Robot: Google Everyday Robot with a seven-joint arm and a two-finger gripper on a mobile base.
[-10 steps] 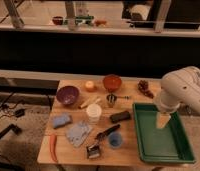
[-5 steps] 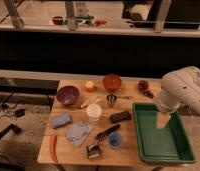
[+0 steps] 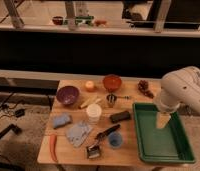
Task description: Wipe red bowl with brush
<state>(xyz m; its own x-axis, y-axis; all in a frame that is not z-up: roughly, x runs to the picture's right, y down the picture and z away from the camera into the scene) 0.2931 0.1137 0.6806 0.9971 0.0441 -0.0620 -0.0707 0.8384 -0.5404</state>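
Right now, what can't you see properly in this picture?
All in the camera view:
- Robot arm: cut off by the right edge; its gripper hangs over the green plastic tray.
- Small round orange-red bowl: inside too dark and small to see any dirt.
- Black-handled brush with pale bristles: bristles too small to make out.
- Brown lump behind the tray: too small to name.
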